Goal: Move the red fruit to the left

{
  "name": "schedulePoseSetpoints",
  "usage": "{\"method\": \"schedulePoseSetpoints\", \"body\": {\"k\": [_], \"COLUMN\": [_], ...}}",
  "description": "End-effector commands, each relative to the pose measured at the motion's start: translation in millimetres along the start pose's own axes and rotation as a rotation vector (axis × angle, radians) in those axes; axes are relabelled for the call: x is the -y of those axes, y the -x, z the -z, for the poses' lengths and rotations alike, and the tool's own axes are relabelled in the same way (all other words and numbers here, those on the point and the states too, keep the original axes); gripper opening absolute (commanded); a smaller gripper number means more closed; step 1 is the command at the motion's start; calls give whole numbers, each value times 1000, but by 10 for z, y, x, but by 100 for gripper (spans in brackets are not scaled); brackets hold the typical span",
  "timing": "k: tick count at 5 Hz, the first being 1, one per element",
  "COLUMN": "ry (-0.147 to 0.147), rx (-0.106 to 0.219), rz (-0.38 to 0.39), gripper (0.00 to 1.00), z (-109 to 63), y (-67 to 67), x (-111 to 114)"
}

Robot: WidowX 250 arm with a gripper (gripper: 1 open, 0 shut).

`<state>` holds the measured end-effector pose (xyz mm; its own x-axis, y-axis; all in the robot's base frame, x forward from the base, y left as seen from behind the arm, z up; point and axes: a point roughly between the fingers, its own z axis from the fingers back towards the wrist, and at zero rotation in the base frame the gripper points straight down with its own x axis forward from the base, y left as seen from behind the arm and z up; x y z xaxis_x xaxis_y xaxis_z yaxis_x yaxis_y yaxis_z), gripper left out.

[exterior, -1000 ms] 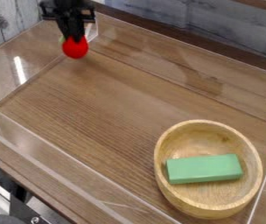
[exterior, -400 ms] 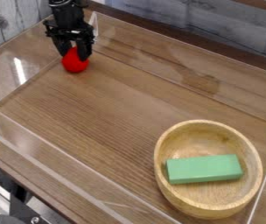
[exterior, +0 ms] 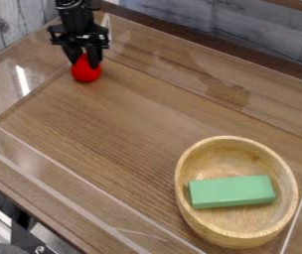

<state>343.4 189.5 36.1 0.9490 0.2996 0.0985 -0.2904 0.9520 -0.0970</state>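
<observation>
The red fruit [exterior: 86, 69] rests on the wooden table [exterior: 127, 139] at the far left corner, a small bright red strawberry shape. Directly above it stands my black gripper [exterior: 82, 55], pointing straight down. Its fingers are closed on the fruit's top, holding it. The fruit's leafy top is hidden behind the gripper.
A round wooden bowl [exterior: 203, 228] stands at the near right with a green rectangular block [exterior: 229, 191] lying inside. Clear plastic walls [exterior: 21, 79] ring the table. A grey plank wall runs along the back.
The gripper, shut on the red fruit a second ago, has lowered it onto the table and still holds it. The fruit now rests a little lower in the picture.
</observation>
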Motion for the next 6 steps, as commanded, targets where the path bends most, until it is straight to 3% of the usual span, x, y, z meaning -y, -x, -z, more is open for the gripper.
{"method": "schedulePoseSetpoints", "body": {"k": [1, 2, 3, 5, 6], "ry": [-3, 14, 9, 12, 17], "rx": [35, 31, 18, -8, -25], "rz": [34, 66, 64, 63, 76], "gripper": [0, 0, 100, 100, 100], "z": [-149, -184, -25, -180, -186], "y": [-75, -90, -58, -95, -51], "x": [-25, -36, -52, 256, 302]}}
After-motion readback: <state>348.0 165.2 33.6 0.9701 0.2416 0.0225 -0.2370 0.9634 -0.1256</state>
